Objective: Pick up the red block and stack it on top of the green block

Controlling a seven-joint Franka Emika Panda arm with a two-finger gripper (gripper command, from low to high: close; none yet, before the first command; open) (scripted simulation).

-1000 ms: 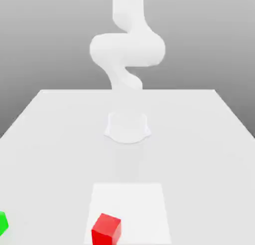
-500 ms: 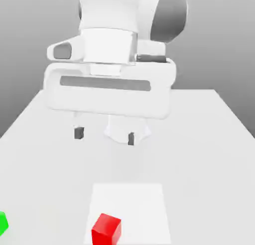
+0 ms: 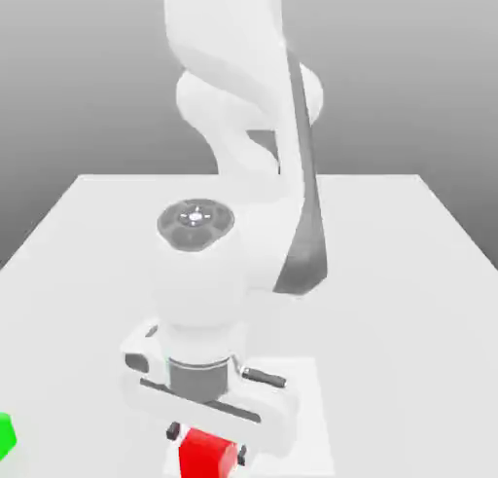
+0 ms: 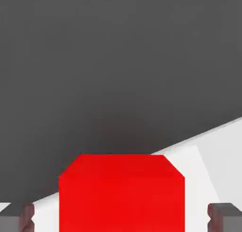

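Observation:
The red block point(image 3: 208, 455) rests on a white square patch near the table's front edge. My gripper point(image 3: 207, 443) has come down over it, with one dark fingertip point(image 3: 175, 432) on each side. In the hand view the red block point(image 4: 121, 193) sits between the fingertips point(image 4: 17, 216), and a strip of white floor shows on both sides, so the jaws stand open around it without touching. The green block point(image 3: 5, 435) lies at the exterior view's left edge, partly cut off, well to the left of the gripper.
The white arm and its hand point(image 3: 209, 384) rise over the table's middle and hide the base. The white patch point(image 3: 303, 398) under the red block lies on the pale table point(image 3: 409, 272), whose front edge is close to the block.
The hand has dropped from high above the table down to the red block, and its fingers now straddle the block. Neither block has moved.

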